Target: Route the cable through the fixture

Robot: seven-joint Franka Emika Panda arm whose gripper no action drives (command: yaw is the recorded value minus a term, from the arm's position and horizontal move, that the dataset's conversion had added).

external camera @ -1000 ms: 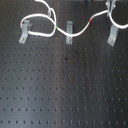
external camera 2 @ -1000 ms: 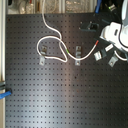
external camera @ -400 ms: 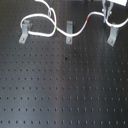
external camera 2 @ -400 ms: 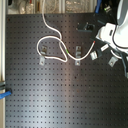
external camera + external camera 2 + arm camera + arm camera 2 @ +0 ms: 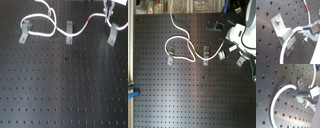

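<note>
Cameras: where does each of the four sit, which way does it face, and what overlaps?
First exterior view: low, facing three silver-grey metal clips on the black perforated board; gripper at the top edge.
Second exterior view: overhead, looking down; white arm at its right.
First wrist view: close on one clip and the thin white cable.
Second wrist view: along the board; cable loop, gripper fingers.
Shared: cable with red band.

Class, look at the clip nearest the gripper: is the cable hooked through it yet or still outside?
Cannot tell. In the first wrist view the cable, pinched by the fingers, crosses the clip; whether it sits inside the hook is unclear.
</note>
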